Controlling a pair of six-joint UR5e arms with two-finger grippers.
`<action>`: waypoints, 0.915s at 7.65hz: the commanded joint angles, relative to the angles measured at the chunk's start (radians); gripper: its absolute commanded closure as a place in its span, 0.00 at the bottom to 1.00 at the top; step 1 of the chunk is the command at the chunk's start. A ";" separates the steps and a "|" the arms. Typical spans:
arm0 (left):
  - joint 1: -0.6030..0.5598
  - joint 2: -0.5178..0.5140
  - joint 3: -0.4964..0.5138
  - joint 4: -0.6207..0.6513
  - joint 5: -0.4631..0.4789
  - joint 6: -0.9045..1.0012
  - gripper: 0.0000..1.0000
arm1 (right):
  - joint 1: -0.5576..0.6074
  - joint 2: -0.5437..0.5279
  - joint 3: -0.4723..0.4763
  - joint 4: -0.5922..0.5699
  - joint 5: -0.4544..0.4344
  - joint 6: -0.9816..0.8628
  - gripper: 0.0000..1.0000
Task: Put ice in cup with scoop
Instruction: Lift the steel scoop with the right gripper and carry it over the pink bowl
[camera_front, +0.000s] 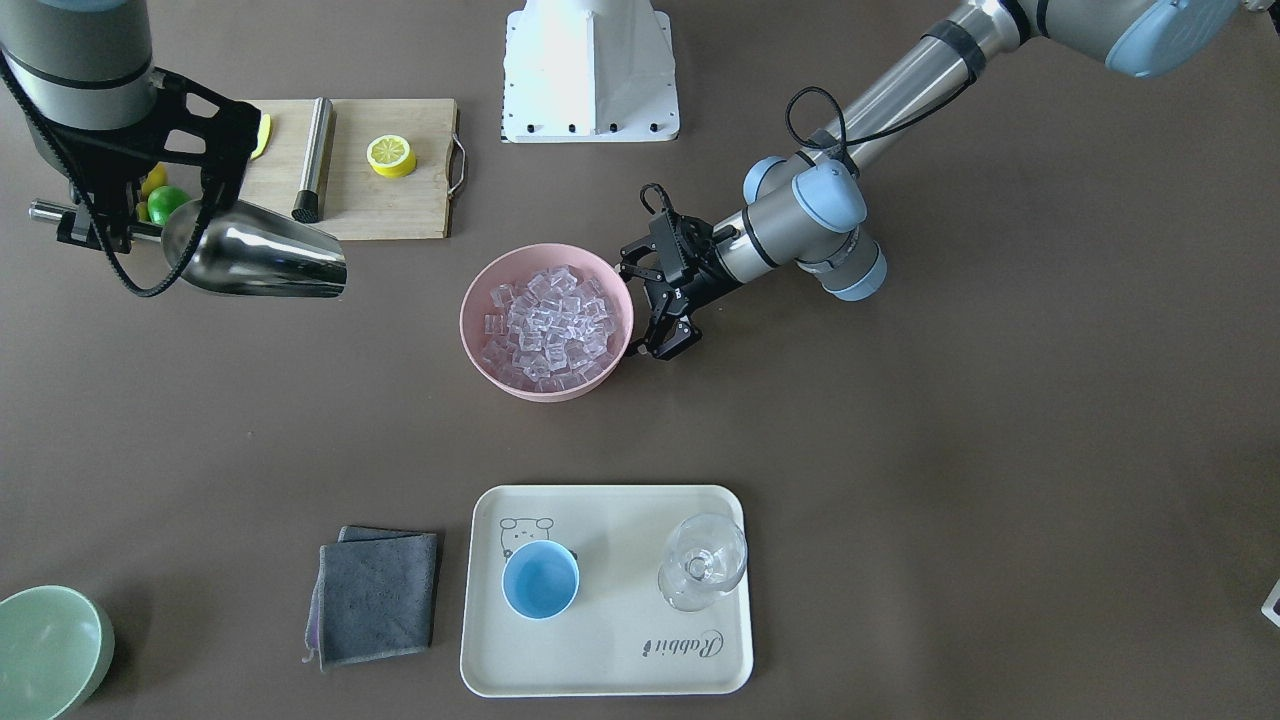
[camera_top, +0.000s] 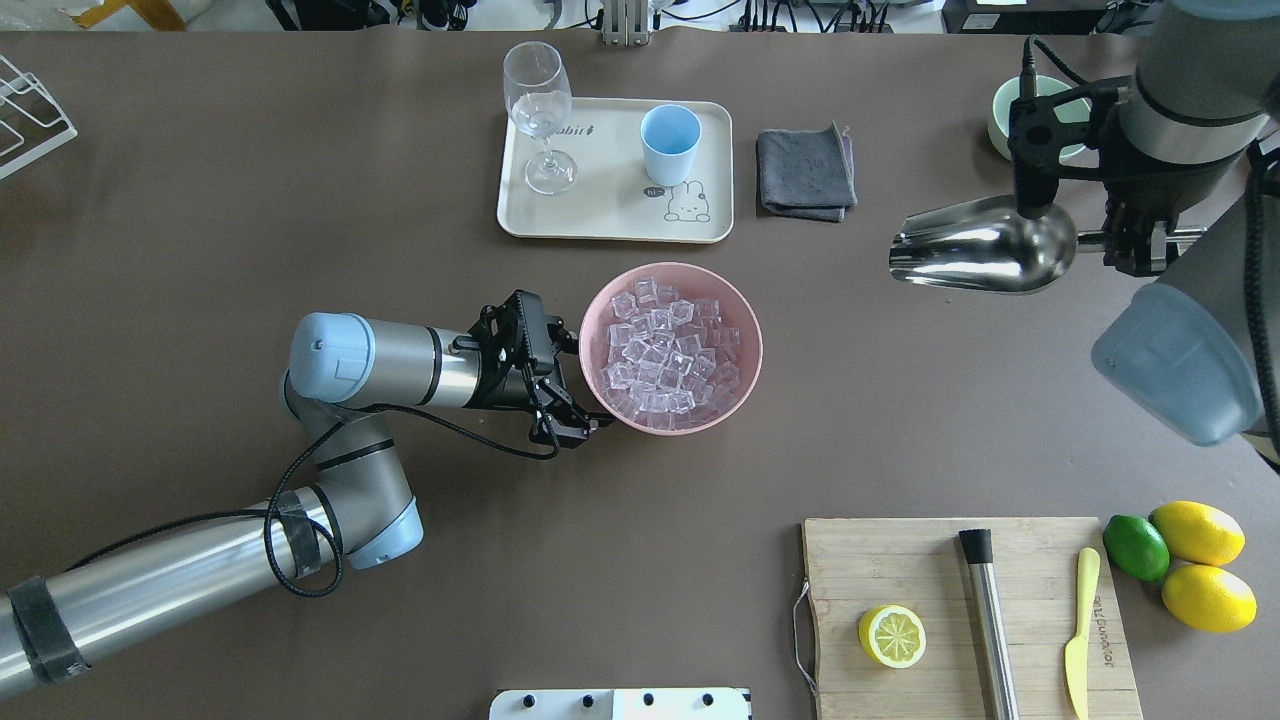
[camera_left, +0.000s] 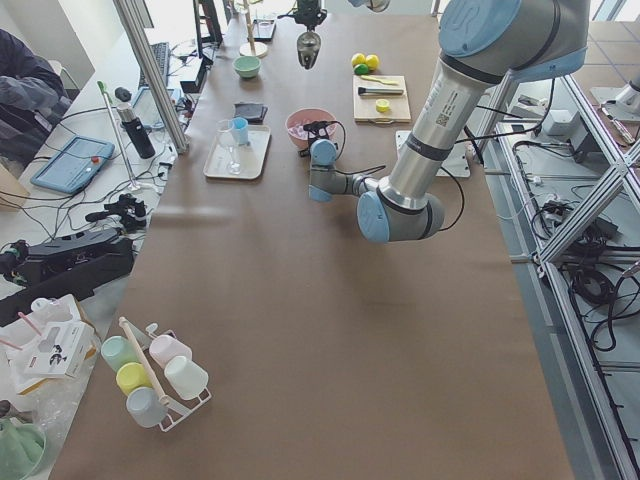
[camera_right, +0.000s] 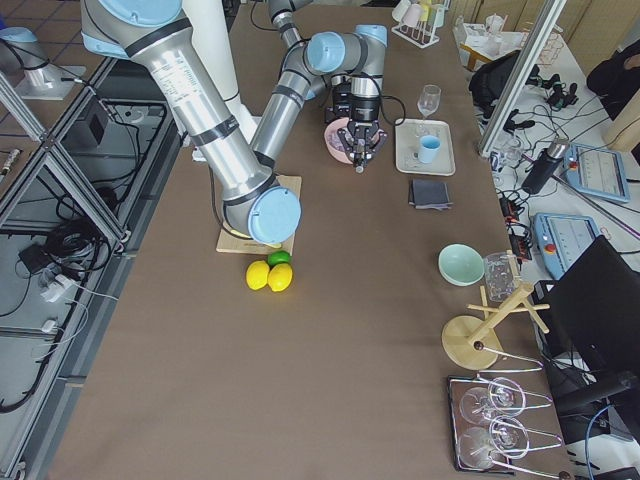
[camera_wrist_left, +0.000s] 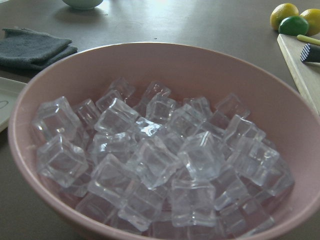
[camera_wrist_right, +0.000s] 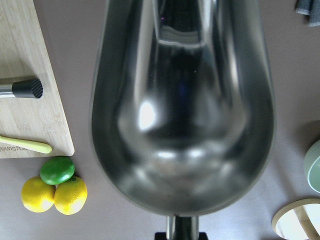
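The ice (camera_top: 665, 345) fills a pink bowl (camera_top: 745, 300) at the table's middle and also shows in the left wrist view (camera_wrist_left: 160, 155). The light-blue cup (camera_top: 670, 140) stands empty on a cream tray (camera_top: 600, 215) beyond the bowl. My left gripper (camera_top: 575, 385) is open, tilted down at the table, right beside the bowl's left rim. My right gripper (camera_top: 1135, 240) is shut on the handle of the steel scoop (camera_top: 985, 250) and holds it in the air to the right of the bowl. The scoop's trough (camera_wrist_right: 182, 110) is empty.
A clear stemmed glass (camera_top: 540, 110) stands on the tray beside the cup. A grey cloth (camera_top: 805, 170) lies right of the tray, a pale green bowl (camera_front: 45, 650) further right. A cutting board (camera_top: 900, 560) carries a lemon half, a steel cylinder (camera_top: 990, 620) and a knife.
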 joint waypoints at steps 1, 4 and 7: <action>-0.002 0.008 -0.025 0.001 0.000 0.001 0.02 | -0.084 0.272 -0.289 -0.168 -0.138 -0.015 1.00; -0.005 0.015 -0.042 -0.001 0.000 0.002 0.02 | -0.198 0.389 -0.457 -0.169 -0.216 -0.010 1.00; -0.006 0.022 -0.049 -0.001 0.001 0.002 0.02 | -0.290 0.437 -0.530 -0.182 -0.256 0.107 1.00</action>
